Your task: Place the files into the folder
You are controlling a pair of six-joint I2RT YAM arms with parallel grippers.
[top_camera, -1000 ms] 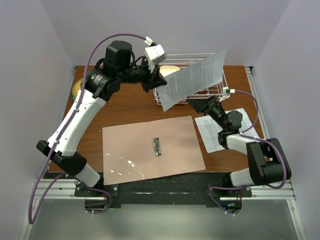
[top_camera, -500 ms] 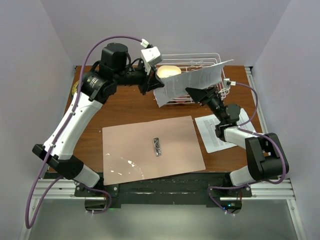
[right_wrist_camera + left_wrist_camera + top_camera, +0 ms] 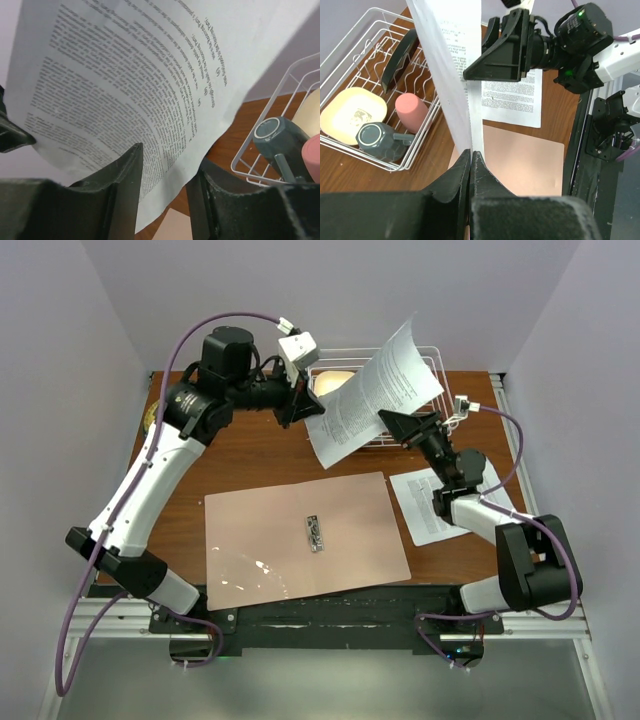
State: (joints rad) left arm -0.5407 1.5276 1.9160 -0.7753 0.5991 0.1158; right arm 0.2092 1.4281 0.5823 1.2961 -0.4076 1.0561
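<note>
One of the files, a white printed sheet (image 3: 375, 400), hangs curled in the air above the back of the table. My left gripper (image 3: 303, 410) is shut on its lower left corner, the jaws pinched tight on the paper (image 3: 452, 60) in the left wrist view. My right gripper (image 3: 398, 426) sits at the sheet's lower right edge, its jaws still apart with the paper (image 3: 125, 85) passing between them. The other file (image 3: 435, 502) lies flat at the right. The salmon folder (image 3: 300, 540) lies open in front, its silver clip (image 3: 315, 533) at the middle.
A white wire dish rack (image 3: 437, 365) stands at the back behind the raised sheet. It holds a cream plate (image 3: 350, 112), a pink cup (image 3: 412, 112) and a grey mug (image 3: 375, 140). The table's right edge runs close to the flat sheet.
The held sheet has curled further upward. My right gripper's jaws have narrowed around its lower edge. The left gripper has stayed shut on its corner.
</note>
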